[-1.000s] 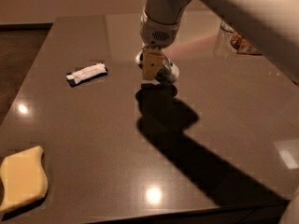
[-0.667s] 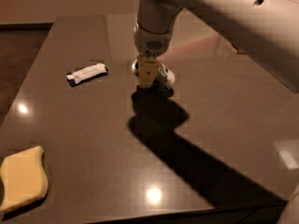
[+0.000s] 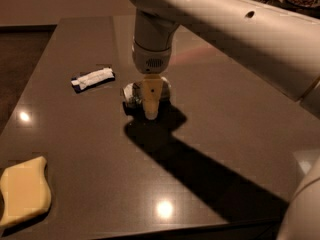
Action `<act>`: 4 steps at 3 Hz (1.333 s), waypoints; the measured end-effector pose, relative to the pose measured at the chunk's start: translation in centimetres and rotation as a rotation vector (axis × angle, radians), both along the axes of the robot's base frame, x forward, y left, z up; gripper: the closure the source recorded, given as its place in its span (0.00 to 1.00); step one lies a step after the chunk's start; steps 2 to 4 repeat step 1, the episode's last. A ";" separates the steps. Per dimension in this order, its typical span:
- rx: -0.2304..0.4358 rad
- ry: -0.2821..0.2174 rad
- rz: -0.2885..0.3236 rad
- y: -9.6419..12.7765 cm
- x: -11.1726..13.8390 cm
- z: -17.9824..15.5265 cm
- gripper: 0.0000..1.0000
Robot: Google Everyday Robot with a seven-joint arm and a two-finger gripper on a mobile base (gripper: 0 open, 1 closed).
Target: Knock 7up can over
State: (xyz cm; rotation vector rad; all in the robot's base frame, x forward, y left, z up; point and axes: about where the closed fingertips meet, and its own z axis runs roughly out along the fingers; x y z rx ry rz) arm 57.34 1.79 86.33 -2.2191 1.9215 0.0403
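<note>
pale 7up can (image 3: 132,95) is near the table middle, behind the gripper (image 3: 150,112), showing mostly at its 9 o'clock; jaws apart or together, i cannot tell. white wrapper (image 3: 93,79) lies at 10 o'clock.

Nothing readable is showing anywhere on the table. The 7up can (image 3: 131,92), near the middle of the table, is turning a pale side to the camera with no brand legible on it. The gripper (image 3: 151,115) is hanging just in front of the can, partly hiding it, and is bearing no readable mark. The white packet (image 3: 93,78) to the left is showing no legible print.
</note>
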 end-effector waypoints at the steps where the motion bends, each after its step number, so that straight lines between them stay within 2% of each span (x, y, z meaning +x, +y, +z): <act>1: 0.000 0.001 0.001 0.0 0.0 0.0 0.00; 4: 0.000 0.001 0.001 0.0 0.0 0.0 0.00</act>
